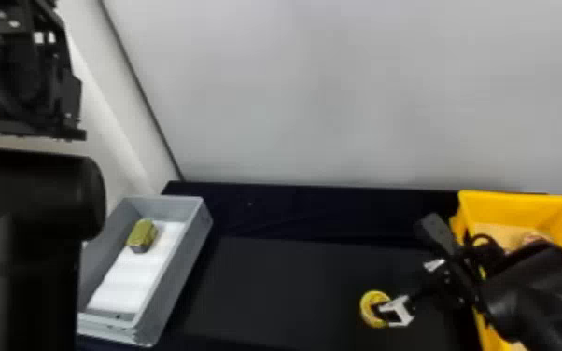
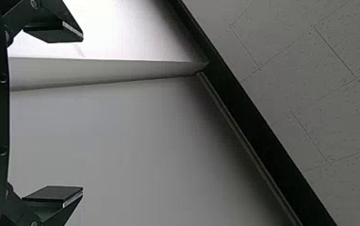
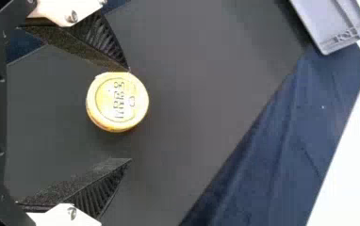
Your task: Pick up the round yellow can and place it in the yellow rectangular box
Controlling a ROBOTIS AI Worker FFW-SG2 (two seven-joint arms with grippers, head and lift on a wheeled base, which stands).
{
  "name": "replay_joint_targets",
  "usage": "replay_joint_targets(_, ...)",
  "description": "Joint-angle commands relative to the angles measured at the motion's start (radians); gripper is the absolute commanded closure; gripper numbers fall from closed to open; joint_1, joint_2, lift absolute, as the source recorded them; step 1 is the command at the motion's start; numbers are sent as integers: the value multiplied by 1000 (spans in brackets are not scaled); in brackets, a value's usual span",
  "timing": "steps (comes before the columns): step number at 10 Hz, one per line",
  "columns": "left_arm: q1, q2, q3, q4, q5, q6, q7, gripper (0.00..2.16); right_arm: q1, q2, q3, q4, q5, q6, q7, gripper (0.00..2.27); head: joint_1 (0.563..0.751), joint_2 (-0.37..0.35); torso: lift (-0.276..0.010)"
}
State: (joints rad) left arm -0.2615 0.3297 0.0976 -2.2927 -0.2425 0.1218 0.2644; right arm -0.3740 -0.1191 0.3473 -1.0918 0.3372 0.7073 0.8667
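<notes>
Because the round yellow can (image 3: 117, 101) sits much nearer one finger of my right gripper (image 3: 130, 115) than the other, closing could shove or tip it across the tabletop (image 1: 270, 289). Those fingers stand wide, with nothing clamped; whether the nearer one touches the can, I cannot tell. Gripping too high might let it slip out on the lift. Farther right, the wall of the yellow rectangular box (image 1: 518, 210) could catch the can if I carry it too low.

As for the rest, my left arm (image 1: 28, 200) is parked at the left, the left gripper (image 2: 82, 114) wide and empty. Next comes a grey tray (image 1: 175, 275) with a white sheet (image 1: 123, 284) and an olive-green block (image 1: 141, 235) inside, well apart from the can. At the right, my right arm (image 1: 527, 289) hangs across part of the box, narrowing the way in.
</notes>
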Motion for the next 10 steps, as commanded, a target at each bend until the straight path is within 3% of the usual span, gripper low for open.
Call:
replay_joint_targets(1, -8, -3, -10, 7, 0, -7, 1, 131, -13, 9, 13, 66, -1, -47, -3, 113, 694, 223, 0)
replay_joint_targets(10, -19, -10, -36, 24, 0, -19, 7, 131, -23, 22, 29, 113, -4, -98, -1, 127, 694, 223, 0)
